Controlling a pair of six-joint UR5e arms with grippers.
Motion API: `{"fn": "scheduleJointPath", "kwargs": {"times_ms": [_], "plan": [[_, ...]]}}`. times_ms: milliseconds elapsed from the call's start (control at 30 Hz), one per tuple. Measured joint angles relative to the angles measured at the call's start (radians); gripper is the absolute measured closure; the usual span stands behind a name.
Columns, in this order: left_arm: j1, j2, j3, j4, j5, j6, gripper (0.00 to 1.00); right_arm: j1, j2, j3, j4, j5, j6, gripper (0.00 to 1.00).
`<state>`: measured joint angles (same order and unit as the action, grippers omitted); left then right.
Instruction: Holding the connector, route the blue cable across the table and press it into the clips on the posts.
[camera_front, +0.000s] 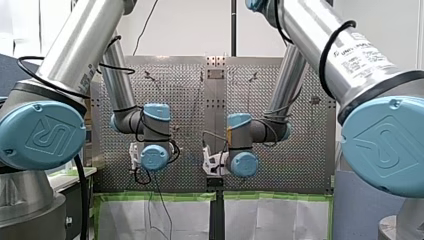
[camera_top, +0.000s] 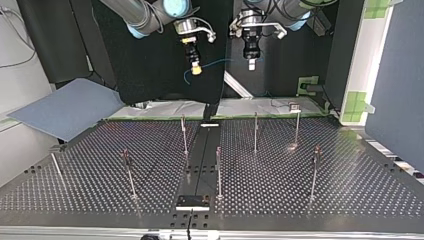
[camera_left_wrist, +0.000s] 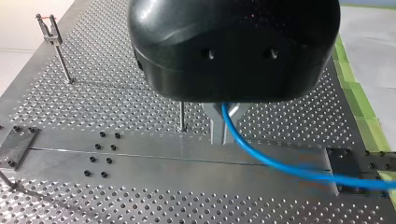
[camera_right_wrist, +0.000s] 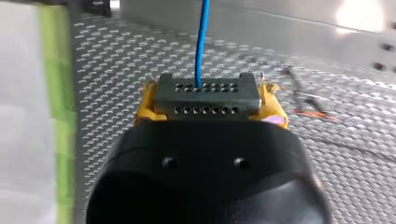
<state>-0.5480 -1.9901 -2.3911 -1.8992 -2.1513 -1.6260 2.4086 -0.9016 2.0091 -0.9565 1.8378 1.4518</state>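
Note:
The blue cable (camera_top: 214, 63) hangs in a slack curve between my two grippers, high above the table's far edge. My right gripper (camera_top: 196, 69) has yellow pads and is shut on a grey connector (camera_right_wrist: 208, 89) with rows of holes. The cable (camera_right_wrist: 201, 42) runs out of the connector's end. My left gripper (camera_left_wrist: 223, 133) has its metal fingers shut on the cable (camera_left_wrist: 280, 165), which trails away to one side. Several thin posts with clips stand on the perforated table, such as one post (camera_top: 183, 131), another (camera_top: 255, 130) and a third (camera_top: 218, 170). No cable lies in them.
A grey board (camera_top: 65, 107) leans at the top view's left. A smooth metal strip (camera_top: 200, 160) runs down the table's middle to a black plate (camera_top: 192, 201). Green tape (camera_top: 357, 102) marks the far edge. More posts stand at the sides (camera_top: 314, 170), (camera_top: 128, 172).

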Motion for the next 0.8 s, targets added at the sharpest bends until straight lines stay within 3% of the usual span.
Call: {"fn": "scheduleJointPath", "kwargs": {"times_ms": [167, 433, 600, 800], "plan": [[0.0, 0.0, 0.0, 0.0, 0.0, 0.0, 1.0, 0.0, 0.026, 0.0, 0.006, 0.0, 0.0, 1.0], [0.007, 0.007, -0.005, -0.007, -0.007, 0.007, 1.0, 0.001, 0.029, 0.0, 0.007, 0.0, 0.0, 1.0], [0.038, 0.016, -0.01, -0.045, -0.025, 0.045, 1.0, 0.001, 0.029, 0.0, 0.007, 0.0, 0.0, 1.0], [0.045, 0.017, -0.011, -0.096, -0.027, 0.093, 1.0, 0.001, 0.029, 0.0, 0.007, 0.0, 0.0, 1.0]]}}
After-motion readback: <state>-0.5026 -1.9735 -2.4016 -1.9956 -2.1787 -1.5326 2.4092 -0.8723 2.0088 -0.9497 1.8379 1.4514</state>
